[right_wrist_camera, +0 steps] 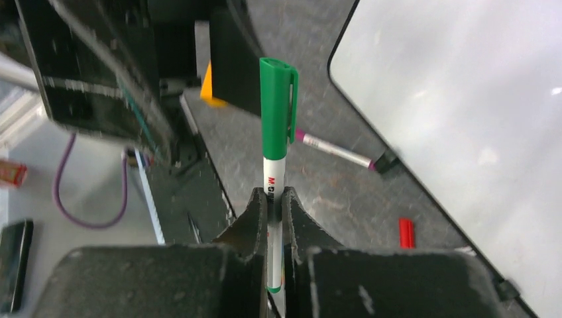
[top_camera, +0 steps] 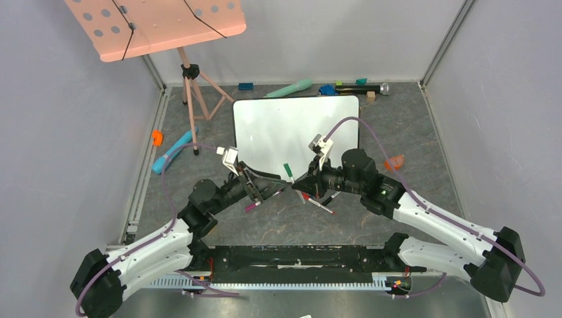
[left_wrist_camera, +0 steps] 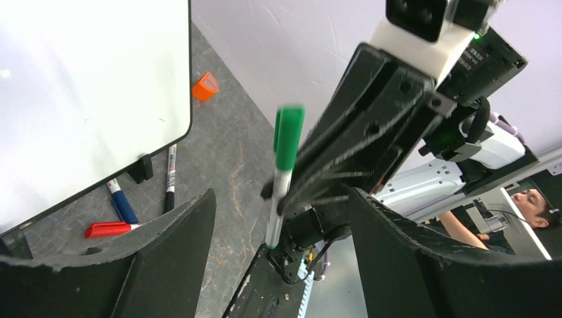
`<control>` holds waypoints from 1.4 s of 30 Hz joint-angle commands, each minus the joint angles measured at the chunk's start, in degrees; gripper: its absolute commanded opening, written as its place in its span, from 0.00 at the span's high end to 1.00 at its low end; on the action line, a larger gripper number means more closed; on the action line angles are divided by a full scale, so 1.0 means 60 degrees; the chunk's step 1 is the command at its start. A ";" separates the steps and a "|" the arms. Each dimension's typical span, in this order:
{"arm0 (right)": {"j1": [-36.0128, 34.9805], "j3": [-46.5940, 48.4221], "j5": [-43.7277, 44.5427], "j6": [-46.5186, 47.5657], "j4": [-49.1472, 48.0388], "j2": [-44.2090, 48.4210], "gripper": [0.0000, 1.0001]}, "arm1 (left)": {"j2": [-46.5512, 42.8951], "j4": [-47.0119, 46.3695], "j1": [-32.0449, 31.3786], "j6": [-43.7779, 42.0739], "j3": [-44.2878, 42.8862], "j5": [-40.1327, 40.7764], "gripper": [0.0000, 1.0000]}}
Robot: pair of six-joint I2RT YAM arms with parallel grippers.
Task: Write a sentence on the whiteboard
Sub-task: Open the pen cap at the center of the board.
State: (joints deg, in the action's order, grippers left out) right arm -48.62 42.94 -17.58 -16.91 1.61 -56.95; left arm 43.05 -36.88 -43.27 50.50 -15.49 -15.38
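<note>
Over the middle of the tabletop [top_camera: 411, 132], just short of the whiteboard's near edge, the two grippers meet tip to tip. Right gripper [right_wrist_camera: 276, 202]: jaws pinched fully onto the white barrel of a green marker [right_wrist_camera: 276, 112], gripped near the middle of the barrel, green cap on and pointing away from the wrist. Left gripper [top_camera: 270, 188]: jaws spread wide. In its wrist view the marker stands in the gap between the fingers [left_wrist_camera: 172, 258] and touches neither, so this gripper holds nothing. Whiteboard [top_camera: 295, 126]: lying flat at the far middle of the tabletop, a little short of the far edge. Its face reads blank in all three views, with no sentence on it, so I judge that writing has not begun. Loose near the board's near edge are a purple marker [right_wrist_camera: 331, 149], a blue marker [left_wrist_camera: 122, 202] and a red marker [right_wrist_camera: 405, 233].

Handling notes, as judgement. The marker is light and stiff, with a smooth plastic barrel that could pivot or slide between the pads under writing pressure. A hold on the barrel closer to the tip end should steady it. The cap must come off first, and the open left jaws look well placed to close on the cap and pull along the marker's axis. The board is rigid, glossy and probably light, and it sits on small feet, so it may skate across the tabletop if the tip presses hard. Light strokes seem wise, or the free gripper could pin a corner by the frame.
</note>
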 commanded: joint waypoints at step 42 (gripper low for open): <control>0.0002 0.0853 -0.1335 0.1274 0.1520 -0.0713 0.63 | 0.1452 -0.0130 -0.0011 0.0187 -0.0856 -0.0691 0.98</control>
State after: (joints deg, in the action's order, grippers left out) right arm -48.53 45.01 -27.11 -9.37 12.67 -62.06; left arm 52.25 -36.10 -43.16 50.52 -18.83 -19.55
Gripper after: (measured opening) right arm 0.158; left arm 0.092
